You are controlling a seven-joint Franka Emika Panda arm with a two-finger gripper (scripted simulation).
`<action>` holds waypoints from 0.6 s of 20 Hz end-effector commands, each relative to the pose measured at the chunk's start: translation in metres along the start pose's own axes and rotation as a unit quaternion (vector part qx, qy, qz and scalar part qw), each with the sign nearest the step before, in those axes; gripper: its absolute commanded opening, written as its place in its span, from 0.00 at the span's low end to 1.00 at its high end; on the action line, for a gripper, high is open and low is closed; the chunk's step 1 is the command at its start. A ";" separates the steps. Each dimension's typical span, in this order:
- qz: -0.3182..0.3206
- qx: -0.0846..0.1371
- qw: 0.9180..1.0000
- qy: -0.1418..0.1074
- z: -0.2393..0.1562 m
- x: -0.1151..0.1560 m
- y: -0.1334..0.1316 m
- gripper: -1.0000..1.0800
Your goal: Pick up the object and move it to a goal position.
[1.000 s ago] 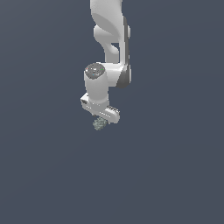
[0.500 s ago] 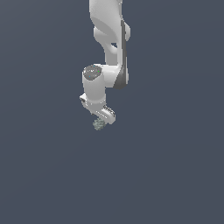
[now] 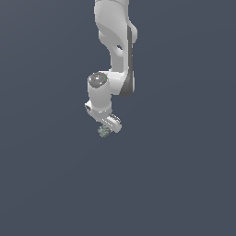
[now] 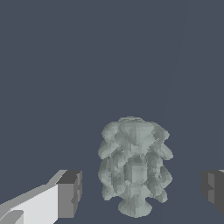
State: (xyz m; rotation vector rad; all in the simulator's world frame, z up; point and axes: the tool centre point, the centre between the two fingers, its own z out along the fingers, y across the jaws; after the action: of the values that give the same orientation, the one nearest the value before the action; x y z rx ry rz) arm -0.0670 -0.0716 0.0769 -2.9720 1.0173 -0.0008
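The object (image 3: 103, 132) is a tiny, lumpy, grey-green and whitish thing just under the white gripper (image 3: 106, 128) in the exterior view. In the wrist view the object (image 4: 133, 168) sits between the two dark fingertip pads (image 4: 70, 194), with a clear gap on each side. The gripper (image 4: 141, 191) is open around the object and does not touch it. The pad on the other side (image 4: 213, 186) is cut off by the frame edge.
The white arm (image 3: 117, 50) comes down from the top of the exterior view. The ground (image 3: 175, 184) is a plain dark grey-blue surface with nothing else on it in view.
The wrist has turned and the upper arm has swung a little toward the exterior view's left. The object has stayed in about the same place under the gripper.
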 end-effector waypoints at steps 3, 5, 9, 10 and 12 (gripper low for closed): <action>0.001 0.000 1.000 0.000 0.022 -0.001 0.001 0.96; 0.002 0.000 1.000 0.000 0.029 -0.001 0.001 0.96; 0.002 0.000 1.000 0.000 0.036 0.000 0.001 0.96; 0.002 0.000 1.000 0.000 0.036 0.000 0.001 0.96; 0.002 0.000 1.000 0.000 0.036 0.000 0.001 0.00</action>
State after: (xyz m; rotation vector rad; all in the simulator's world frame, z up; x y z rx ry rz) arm -0.0676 -0.0715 0.0418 -2.9704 1.0223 0.0002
